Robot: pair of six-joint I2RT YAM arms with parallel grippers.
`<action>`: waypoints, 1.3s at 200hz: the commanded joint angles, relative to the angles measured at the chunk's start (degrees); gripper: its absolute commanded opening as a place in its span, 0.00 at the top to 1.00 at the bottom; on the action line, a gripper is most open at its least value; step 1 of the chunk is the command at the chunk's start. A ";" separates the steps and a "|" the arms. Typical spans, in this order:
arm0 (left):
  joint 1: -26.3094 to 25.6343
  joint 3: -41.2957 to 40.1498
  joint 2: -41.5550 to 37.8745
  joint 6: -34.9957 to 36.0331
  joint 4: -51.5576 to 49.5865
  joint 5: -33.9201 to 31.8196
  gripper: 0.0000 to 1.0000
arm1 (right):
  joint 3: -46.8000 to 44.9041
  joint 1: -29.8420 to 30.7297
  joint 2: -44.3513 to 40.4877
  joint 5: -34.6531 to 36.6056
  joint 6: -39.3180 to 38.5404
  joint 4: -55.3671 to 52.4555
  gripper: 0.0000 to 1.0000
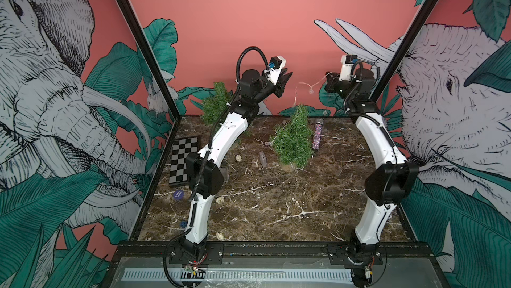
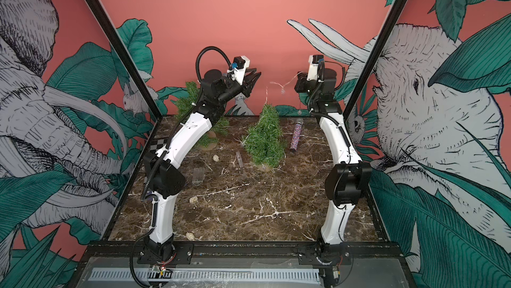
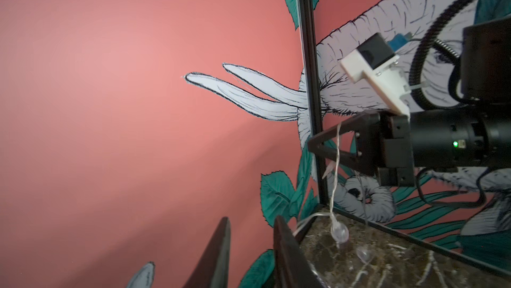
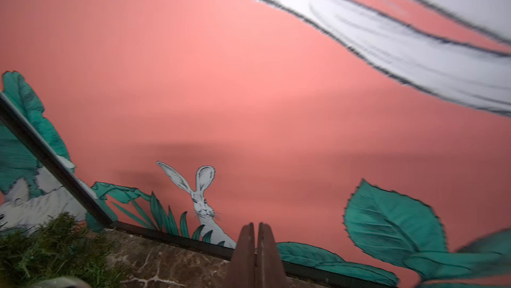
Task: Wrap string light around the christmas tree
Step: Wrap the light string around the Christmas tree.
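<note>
While the tree stands upright on the table, tip pointing up, I see the string running left from my right gripper, then down toward the tree. Its 2 fingers are pressed together on the string. The left gripper is part-open and empty.

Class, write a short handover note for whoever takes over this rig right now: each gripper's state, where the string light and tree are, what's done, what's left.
The left gripper is open, nothing between its jaws, raised near the back wall.
The right gripper is shut and raised; the string light hangs across its fingers. Whether it is pinched I cannot tell.
The string light seems to rise from the top of the middle christmas tree to the right gripper; part reaches the table at the back.
Done: no turns show around the tree.
Left: the wrapping.
</note>
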 commanded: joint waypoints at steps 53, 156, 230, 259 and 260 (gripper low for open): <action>0.38 -4.60 -9.51 0.01 -11.85 -2.30 0.50 | -5.10 -1.68 -17.85 9.49 -9.81 -16.91 1.00; -3.65 -28.26 -30.78 -1.57 -25.27 -12.00 0.52 | -6.45 -0.02 -32.06 1.59 -5.29 -36.62 1.00; -27.20 -42.96 -38.15 -1.17 -24.12 -17.71 0.42 | -13.94 5.21 -40.28 -5.86 -0.25 -40.96 1.00; -33.33 -39.63 -32.51 0.22 -16.69 -17.17 0.32 | -14.53 6.06 -41.64 -8.40 1.68 -40.13 1.00; -33.44 -39.39 -32.31 0.08 -16.52 -17.01 0.32 | -14.53 6.14 -41.66 -8.52 1.77 -40.09 1.00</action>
